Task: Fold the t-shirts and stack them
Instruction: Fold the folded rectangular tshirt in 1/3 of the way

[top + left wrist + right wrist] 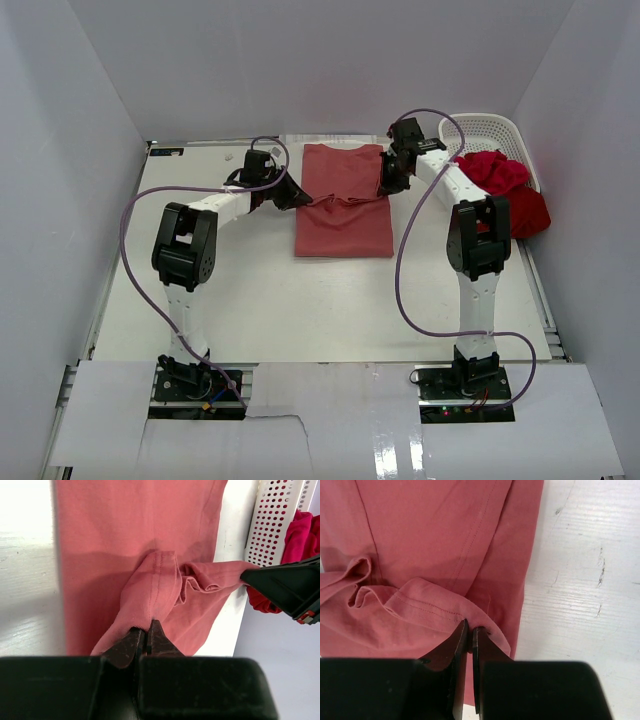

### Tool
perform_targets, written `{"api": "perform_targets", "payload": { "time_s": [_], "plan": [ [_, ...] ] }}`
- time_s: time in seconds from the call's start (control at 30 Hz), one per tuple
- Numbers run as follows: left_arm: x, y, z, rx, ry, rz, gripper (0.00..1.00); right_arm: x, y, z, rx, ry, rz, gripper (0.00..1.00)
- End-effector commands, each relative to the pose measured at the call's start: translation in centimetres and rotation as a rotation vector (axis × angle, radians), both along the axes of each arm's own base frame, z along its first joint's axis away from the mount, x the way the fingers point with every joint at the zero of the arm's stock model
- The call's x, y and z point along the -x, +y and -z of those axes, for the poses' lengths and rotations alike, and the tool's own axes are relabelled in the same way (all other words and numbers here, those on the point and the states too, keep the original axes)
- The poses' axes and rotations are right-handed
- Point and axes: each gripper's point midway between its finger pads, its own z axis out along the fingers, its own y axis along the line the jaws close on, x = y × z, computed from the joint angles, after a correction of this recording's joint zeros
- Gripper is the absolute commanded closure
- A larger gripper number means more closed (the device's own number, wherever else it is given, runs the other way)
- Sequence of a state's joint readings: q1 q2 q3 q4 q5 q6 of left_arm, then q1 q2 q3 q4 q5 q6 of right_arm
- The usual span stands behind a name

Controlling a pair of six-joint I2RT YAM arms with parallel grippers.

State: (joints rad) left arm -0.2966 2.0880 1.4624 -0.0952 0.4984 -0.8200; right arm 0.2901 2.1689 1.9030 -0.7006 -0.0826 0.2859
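Note:
A dusty salmon-red t-shirt (343,205) lies on the white table at the back middle, partly folded, with a hem raised across its middle. My left gripper (298,197) is shut on the hem at the shirt's left edge; in the left wrist view (147,632) the cloth bunches between the jaws. My right gripper (385,186) is shut on the hem at the shirt's right edge, as the right wrist view (469,627) shows. A bright crimson t-shirt (492,170) and a darker red one (528,212) lie crumpled in and beside the basket.
A white plastic lattice basket (492,128) stands at the back right corner; its wall shows in the left wrist view (272,515). White walls enclose the table (300,310) on three sides.

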Motion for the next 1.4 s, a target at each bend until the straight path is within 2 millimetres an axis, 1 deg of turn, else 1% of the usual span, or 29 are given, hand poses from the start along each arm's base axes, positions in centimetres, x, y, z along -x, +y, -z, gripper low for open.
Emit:
{"api": "perform_targets", "payload": {
  "time_s": [0.0,0.2,0.33,0.43,0.63,0.67,0.73,0.77,0.8,0.83,0.87,0.9,0.93,0.97,1.0,1.03,1.07,1.1,1.13,1.17,1.2,1.23,1.27,1.3,1.33,1.37],
  "plan": [
    [-1.0,-0.2,-2.6,0.029,-0.068,0.007,0.95,-2.0,0.2,-1.2,-0.026,-0.06,0.001,0.92],
    [-1.5,0.0,-2.0,0.03,-0.06,-0.008,0.95,-2.7,0.1,-0.4,-0.024,-0.058,0.003,0.92],
    [-1.9,0.4,-1.9,0.033,-0.062,-0.019,0.94,-3.2,0.0,0.0,-0.02,-0.06,0.003,0.89],
    [-2.0,0.5,-1.7,0.036,-0.06,-0.024,0.89,-3.3,0.0,0.2,-0.019,-0.059,0.003,0.92],
    [-2.1,0.7,-1.6,0.049,-0.061,-0.031,0.89,-3.4,0.0,0.4,-0.02,-0.062,0.006,0.92],
    [-2.0,0.7,-1.3,0.047,-0.054,-0.031,0.89,-3.3,0.0,0.4,-0.02,-0.06,0.007,0.92],
    [-2.0,0.6,-1.3,0.056,-0.055,-0.026,0.89,-3.4,0.0,0.4,-0.022,-0.066,0.005,0.9],
    [-2.0,0.5,-1.1,0.059,-0.05,-0.021,0.86,-3.4,-0.1,0.3,-0.022,-0.066,0.006,0.89],
    [-2.0,0.5,-0.9,0.061,-0.045,-0.016,0.76,-3.5,0.0,0.4,-0.024,-0.065,0.007,0.89],
    [-2.0,0.5,-0.8,0.063,-0.043,-0.014,0.71,-3.5,-0.1,0.4,-0.023,-0.065,0.009,0.89],
    [-1.9,0.5,-0.4,0.065,-0.03,-0.014,0.51,-3.6,-0.2,0.4,-0.019,-0.067,0.019,0.84],
    [-1.9,0.4,-0.4,0.065,-0.032,-0.014,0.51,-3.6,-0.2,0.2,-0.02,-0.071,0.019,0.78],
    [-1.8,0.5,-0.3,0.064,-0.029,-0.014,0.42,-3.5,-0.4,0.3,-0.015,-0.071,0.026,0.67],
    [-1.9,0.5,-0.3,0.062,-0.03,-0.015,0.38,-3.8,-0.4,-0.3,-0.017,-0.091,0.029,0.67],
    [-1.8,0.6,-0.4,0.06,-0.031,-0.018,0.34,-3.3,-0.6,-0.6,-0.017,-0.098,0.039,0.61],
    [-1.8,0.7,-0.5,0.059,-0.034,-0.02,0.24,-3.4,-1.0,-0.8,-0.004,-0.115,0.057,0.58],
    [-1.7,0.8,-0.6,0.056,-0.039,-0.02,0.18,-3.9,-1.1,-1.6,-0.01,-0.159,0.068,0.56],
    [-1.9,0.8,-1.3,0.058,-0.061,-0.023,0.14,-3.2,-1.4,-2.1,-0.01,-0.175,0.077,0.53],
    [-2.3,0.8,-2.2,0.069,-0.098,-0.018,0.14,-3.1,-1.6,-2.5,-0.012,-0.2,0.082,0.52],
    [-2.5,0.8,-2.7,0.067,-0.115,-0.013,0.14,-3.7,-1.5,-3.6,-0.028,-0.259,0.085,0.51],
    [-2.7,0.9,-3.8,0.069,-0.146,-0.013,0.06,-3.0,-1.7,-4.3,-0.032,-0.279,0.09,0.49],
    [-2.9,1.0,-4.6,0.068,-0.167,-0.014,0.02,-2.8,-1.8,-4.9,-0.035,-0.297,0.09,0.49],
    [-3.0,1.1,-5.3,0.063,-0.19,-0.014,0.02,-2.8,-1.8,-5.5,-0.041,-0.314,0.089,0.48],
    [-3.1,1.3,-6.1,0.061,-0.215,-0.019,0.02,-2.7,-2.4,-6.5,-0.024,-0.342,0.107,0.48],
    [-2.8,1.4,-7.6,0.063,-0.247,-0.018,0.02,-2.3,-2.4,-6.3,-0.018,-0.338,0.099,0.48],
    [-2.7,1.5,-8.3,0.064,-0.265,-0.019,0.02,-2.0,-2.3,-6.5,-0.023,-0.34,0.092,0.48]
  ]
}}
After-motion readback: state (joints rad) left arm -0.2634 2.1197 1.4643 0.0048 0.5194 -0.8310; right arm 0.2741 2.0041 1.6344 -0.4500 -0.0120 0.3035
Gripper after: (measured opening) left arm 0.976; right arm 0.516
